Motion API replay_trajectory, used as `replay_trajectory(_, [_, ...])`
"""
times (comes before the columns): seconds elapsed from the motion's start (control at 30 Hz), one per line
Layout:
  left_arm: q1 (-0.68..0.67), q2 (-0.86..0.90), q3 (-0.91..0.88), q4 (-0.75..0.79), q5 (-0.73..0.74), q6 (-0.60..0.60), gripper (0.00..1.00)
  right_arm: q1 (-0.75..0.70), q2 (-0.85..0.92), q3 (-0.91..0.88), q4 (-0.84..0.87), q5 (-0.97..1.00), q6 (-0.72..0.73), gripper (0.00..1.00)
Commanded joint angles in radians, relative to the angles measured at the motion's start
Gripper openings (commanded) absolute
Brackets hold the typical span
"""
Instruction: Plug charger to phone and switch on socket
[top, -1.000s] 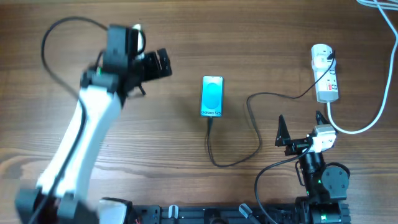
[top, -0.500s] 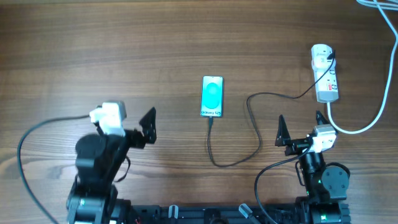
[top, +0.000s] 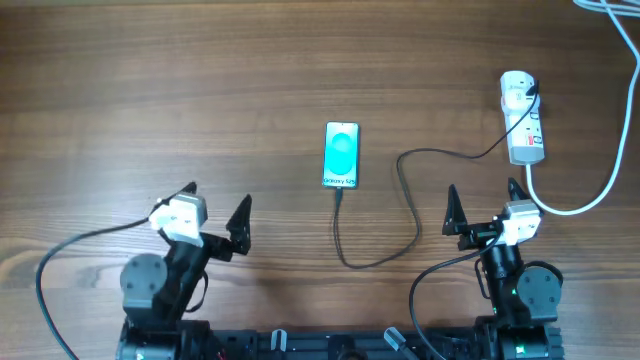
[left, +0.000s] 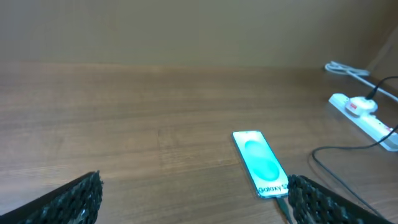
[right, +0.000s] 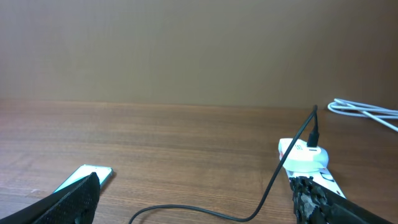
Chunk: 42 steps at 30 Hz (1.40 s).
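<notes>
The phone lies flat mid-table, teal screen lit, "Galaxy" text at its near end. It also shows in the left wrist view and at the lower left of the right wrist view. The thin black charger cable runs from the phone's near end, loops right and ends in a black plug seated in the white socket strip. The strip also shows in the left wrist view and the right wrist view. My left gripper is open and empty at the near left. My right gripper is open and empty near the front right, just short of the strip.
A thick white cord curves from the strip's near end up the right edge of the table. The table is bare wood. Both arm bases sit at the front edge.
My left arm has drawn back from the far left of the table to its base at the front left. My right arm, phone, cable and strip have not moved.
</notes>
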Motion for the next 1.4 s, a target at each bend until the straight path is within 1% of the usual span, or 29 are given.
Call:
replay_trajectory(0.0, [0.01, -0.093, -0.071, 0.061, -0.013, 0.018, 1.0, -0.004, -0.01, -0.002, 0.003, 0.017, -0.008, 1.0])
replay_trajectory(0.2, [0.048, -0.204, -0.16, 0.176, -0.041, -0.025, 1.0, -0.004, -0.01, -0.002, 0.003, 0.017, -0.008, 1.0])
replay_trajectory(0.37, [0.09, -0.211, -0.234, 0.288, -0.042, -0.099, 1.0, -0.004, -0.01, -0.002, 0.003, 0.017, -0.008, 1.0])
replay_trajectory(0.4, [0.093, -0.211, -0.251, 0.31, -0.042, -0.098, 1.0, -0.004, -0.01, -0.002, 0.003, 0.017, -0.008, 1.0])
replay_trajectory(0.57, [0.093, -0.211, -0.253, 0.315, -0.112, -0.093, 1.0, -0.004, -0.01, -0.002, 0.003, 0.017, -0.008, 1.0])
replay_trajectory(0.63, [0.093, -0.211, -0.253, 0.304, -0.124, -0.055, 1.0, -0.004, -0.01, -0.002, 0.003, 0.017, -0.008, 1.0])
replay_trajectory(0.67, [0.093, -0.211, -0.253, 0.283, -0.124, 0.015, 1.0, -0.004, -0.01, -0.002, 0.003, 0.017, -0.008, 1.0])
replay_trajectory(0.7, [0.093, -0.211, -0.253, 0.272, -0.126, 0.039, 1.0, -0.004, -0.01, -0.002, 0.003, 0.017, -0.008, 1.0])
replay_trajectory(0.77, [0.093, -0.211, -0.253, 0.237, -0.157, 0.041, 1.0, -0.004, -0.01, -0.002, 0.003, 0.017, -0.008, 1.0])
replay_trajectory(0.83, [0.093, -0.211, -0.253, 0.164, -0.206, 0.039, 1.0, -0.004, -0.01, -0.002, 0.003, 0.017, -0.008, 1.0])
replay_trajectory(0.93, [0.093, -0.211, -0.253, 0.167, -0.253, 0.038, 1.0, -0.004, -0.01, -0.002, 0.003, 0.017, -0.008, 1.0])
replay_trajectory(0.97, [0.093, -0.211, -0.253, 0.167, -0.254, 0.07, 1.0, -0.004, -0.01, -0.002, 0.003, 0.017, -0.008, 1.0])
replay_trajectory(1.07, [0.093, -0.211, -0.253, 0.167, -0.25, 0.116, 1.0, -0.004, -0.01, -0.002, 0.003, 0.017, -0.008, 1.0])
replay_trajectory(1.3, [0.093, -0.211, -0.253, 0.164, -0.24, 0.133, 1.0, -0.004, -0.01, -0.002, 0.003, 0.017, -0.008, 1.0])
replay_trajectory(1.37, [0.095, -0.211, -0.253, 0.165, -0.259, 0.09, 1.0, -0.004, -0.01, -0.002, 0.003, 0.017, -0.008, 1.0])
